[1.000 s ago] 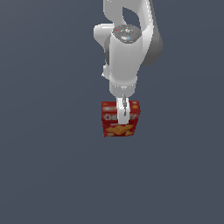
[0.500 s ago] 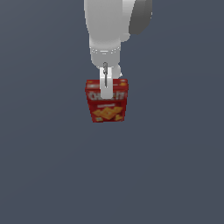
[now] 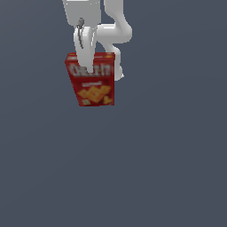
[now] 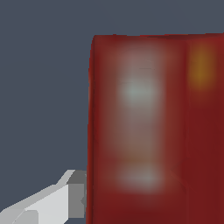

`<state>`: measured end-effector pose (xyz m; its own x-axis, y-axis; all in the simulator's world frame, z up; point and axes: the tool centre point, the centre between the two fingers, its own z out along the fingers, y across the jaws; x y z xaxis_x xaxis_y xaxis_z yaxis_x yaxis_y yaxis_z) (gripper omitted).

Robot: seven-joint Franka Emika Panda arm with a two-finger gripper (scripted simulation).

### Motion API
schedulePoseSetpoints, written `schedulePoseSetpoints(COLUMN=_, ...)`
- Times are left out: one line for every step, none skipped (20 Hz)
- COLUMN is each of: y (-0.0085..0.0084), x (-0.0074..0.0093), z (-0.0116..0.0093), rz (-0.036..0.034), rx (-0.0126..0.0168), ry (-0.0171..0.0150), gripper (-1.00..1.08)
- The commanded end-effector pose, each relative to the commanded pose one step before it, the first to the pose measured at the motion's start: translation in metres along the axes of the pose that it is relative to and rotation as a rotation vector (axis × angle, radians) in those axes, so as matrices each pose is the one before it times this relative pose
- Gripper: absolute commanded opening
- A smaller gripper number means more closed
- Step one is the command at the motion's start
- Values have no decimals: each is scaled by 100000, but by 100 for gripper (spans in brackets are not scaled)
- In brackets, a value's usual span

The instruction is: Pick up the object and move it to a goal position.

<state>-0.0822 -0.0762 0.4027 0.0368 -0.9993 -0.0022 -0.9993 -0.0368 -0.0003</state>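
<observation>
The object, a red cracker box [image 3: 92,80] with white lettering and orange crackers on its front, hangs in the air slightly tilted. My gripper [image 3: 91,66] is shut on its upper part, one white finger [image 3: 87,48] running down over the front face. The second finger is hidden behind the box. In the wrist view the box [image 4: 153,127] fills most of the picture as a blurred red face, with one grey fingertip [image 4: 72,194] pressed against its edge.
Plain dark grey-blue ground [image 3: 155,168] lies all around and below the box. The white arm [image 3: 113,31] rises out of the picture above the gripper.
The arm has carried the box upward and toward the exterior view's left. The box stays held between the fingers and now tilts a little.
</observation>
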Motion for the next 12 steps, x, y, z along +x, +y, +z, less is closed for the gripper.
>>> schedulePoseSetpoints(y=726, x=1038, z=-1723, rz=-82, rx=-33, ry=25, gripper=-100)
schedulePoseSetpoints(y=210, x=326, z=-548, rz=-4, rx=-2, ry=49, gripper=-100)
schedulePoseSetpoints(y=186, x=315, z=-488, rz=0, rx=0, ry=0, gripper=-100)
schedulePoseSetpoints(y=161, x=280, z=-431, rz=0, rx=0, ry=0, gripper=-100)
schedulePoseSetpoints(y=133, x=221, z=-381, rz=-9, rx=-1, ry=48, gripper=-100)
schedulePoseSetpoints(y=108, x=213, z=-320, rz=0, rx=0, ry=0, gripper=-100)
schedulePoseSetpoints(y=80, x=152, z=-271, rz=-16, rx=0, ry=46, gripper=-100)
schedulePoseSetpoints(y=56, x=148, z=-211, rz=0, rx=0, ry=0, gripper=-100)
schedulePoseSetpoints(y=32, x=115, z=-157, rz=0, rx=0, ry=0, gripper=-100)
schedulePoseSetpoints(y=9, x=49, z=-112, rz=-27, rx=3, ry=41, gripper=-100)
schedulePoseSetpoints(y=-1, x=47, z=-57, rz=0, rx=0, ry=0, gripper=-100)
schedulePoseSetpoints(y=-2, x=14, z=-17, rz=0, rx=0, ry=0, gripper=-100)
